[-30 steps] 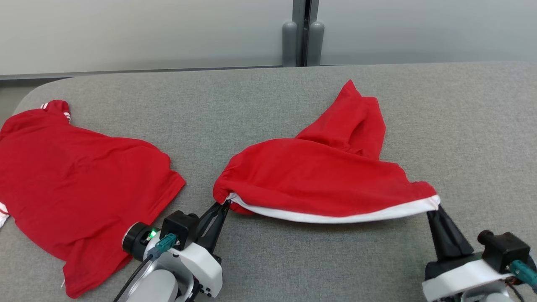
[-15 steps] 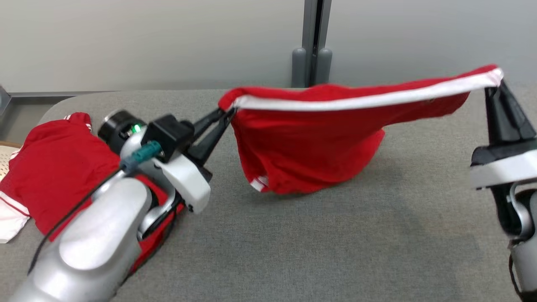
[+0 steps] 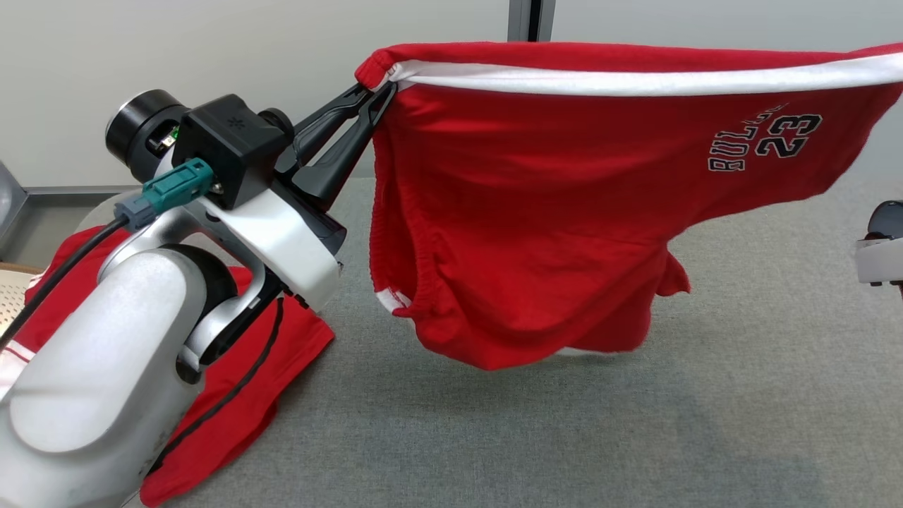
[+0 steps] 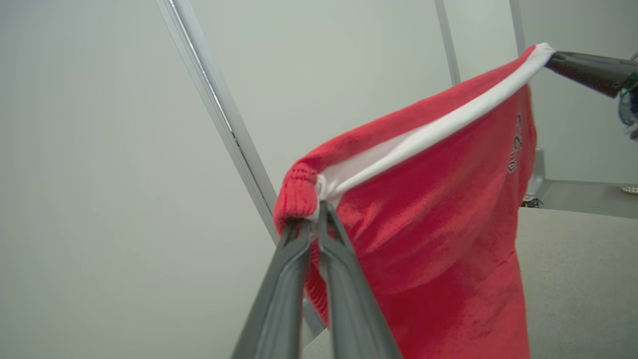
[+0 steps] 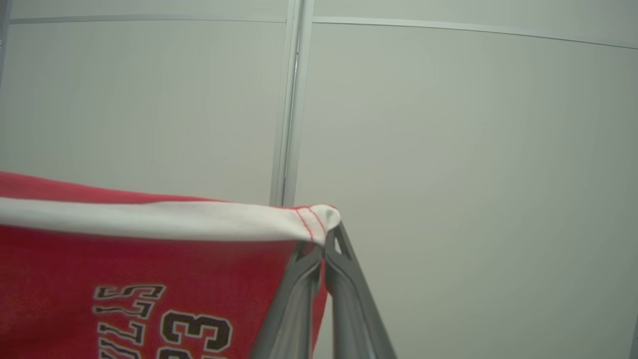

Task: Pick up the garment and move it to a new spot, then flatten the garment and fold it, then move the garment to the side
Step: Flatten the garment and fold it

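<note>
The garment (image 3: 536, 212) is red with a white band along its top edge and black "23" lettering. It hangs stretched in the air between both grippers, its lower folds close over the grey table (image 3: 635, 437). My left gripper (image 3: 375, 88) is shut on the garment's left top corner; in the left wrist view its tips (image 4: 316, 209) pinch the gathered red and white edge of the garment (image 4: 438, 224). My right gripper (image 5: 326, 234) is shut on the white band at the other corner of the garment (image 5: 124, 259), and the left wrist view catches it at upper right (image 4: 556, 59).
A second red garment (image 3: 282, 367) lies on the table at the left, partly under my left arm. A pale wall with a vertical post (image 3: 530, 10) stands behind the table. Part of my right wrist (image 3: 882, 247) shows at the right edge.
Both grippers have lifted the garment off the table, and it now hangs spread between them with the lettering showing. The head view has shifted as well.
</note>
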Motion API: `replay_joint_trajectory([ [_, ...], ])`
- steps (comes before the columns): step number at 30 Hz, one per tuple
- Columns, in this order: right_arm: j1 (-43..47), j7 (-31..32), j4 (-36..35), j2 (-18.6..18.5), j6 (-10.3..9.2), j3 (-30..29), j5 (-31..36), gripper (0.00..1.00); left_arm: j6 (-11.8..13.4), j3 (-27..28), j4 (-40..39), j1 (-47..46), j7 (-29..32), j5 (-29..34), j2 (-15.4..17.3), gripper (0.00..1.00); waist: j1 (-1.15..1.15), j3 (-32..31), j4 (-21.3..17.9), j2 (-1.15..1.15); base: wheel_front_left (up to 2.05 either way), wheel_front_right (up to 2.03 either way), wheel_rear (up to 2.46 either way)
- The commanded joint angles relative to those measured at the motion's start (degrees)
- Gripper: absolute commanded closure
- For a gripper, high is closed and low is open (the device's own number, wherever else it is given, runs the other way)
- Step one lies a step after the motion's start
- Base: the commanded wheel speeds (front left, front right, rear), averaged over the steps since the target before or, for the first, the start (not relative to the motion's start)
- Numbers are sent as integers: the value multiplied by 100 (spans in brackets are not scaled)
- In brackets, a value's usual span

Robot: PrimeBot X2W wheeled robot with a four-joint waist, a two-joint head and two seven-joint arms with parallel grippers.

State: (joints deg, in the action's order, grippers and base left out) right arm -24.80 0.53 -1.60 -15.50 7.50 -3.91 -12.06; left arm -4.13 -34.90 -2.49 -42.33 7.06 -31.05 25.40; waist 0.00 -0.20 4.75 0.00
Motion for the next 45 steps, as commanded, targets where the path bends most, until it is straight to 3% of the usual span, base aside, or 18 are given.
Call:
replay_joint_trajectory([
  [1, 68, 91, -121, 0, -1, -58, 50, 100, 58, 47, -77, 45, 63, -13, 76, 100, 0, 51, -11, 0, 0, 0, 0],
  [6, -149, 496, -512, -97, -1, -94, 57, 100, 74, 54, -260, -206, 404, -43, 176, 100, 0, 469, -89, 0, 0, 0, 0],
  [10, -902, 752, -332, -254, -1, 110, -95, 100, -13, 138, 76, -776, 518, -61, 108, 100, 0, 1135, -191, 0, 0, 0, 0],
  [16, -2801, 661, 812, -606, -6, 583, -54, 100, -115, 276, 1201, -2097, 188, 196, -154, 100, 0, 2262, -363, 0, 0, 0, 0],
  [21, -4360, 228, 1981, -525, -6, 993, 77, 100, 64, 538, 2254, -3210, -467, 456, -495, 100, 0, 2900, -415, 0, 0, 0, 0],
  [25, -5093, -272, 2766, -432, -6, 1149, 308, 100, 87, 611, 2901, -3821, -1033, 580, -728, 100, 0, 3200, -396, 0, 0, 0, 0],
  [30, -5104, -818, 3674, -238, -6, 1209, 341, 100, -31, 355, 3651, -3871, -1601, 738, -1012, 100, 0, 3436, -314, 0, 0, 0, 0],
  [36, -4321, -1322, 4839, -47, -6, 1486, 255, 100, -223, -178, 4537, -3081, -2107, 784, -1369, 100, 0, 3371, -270, 0, 0, 0, 0],
  [45, -3297, -1505, 5759, -124, -6, 2069, -88, 100, -325, -746, 4875, -1783, -2230, 927, -1392, 100, 0, 2791, -246, 0, 0, 0, 0],
])
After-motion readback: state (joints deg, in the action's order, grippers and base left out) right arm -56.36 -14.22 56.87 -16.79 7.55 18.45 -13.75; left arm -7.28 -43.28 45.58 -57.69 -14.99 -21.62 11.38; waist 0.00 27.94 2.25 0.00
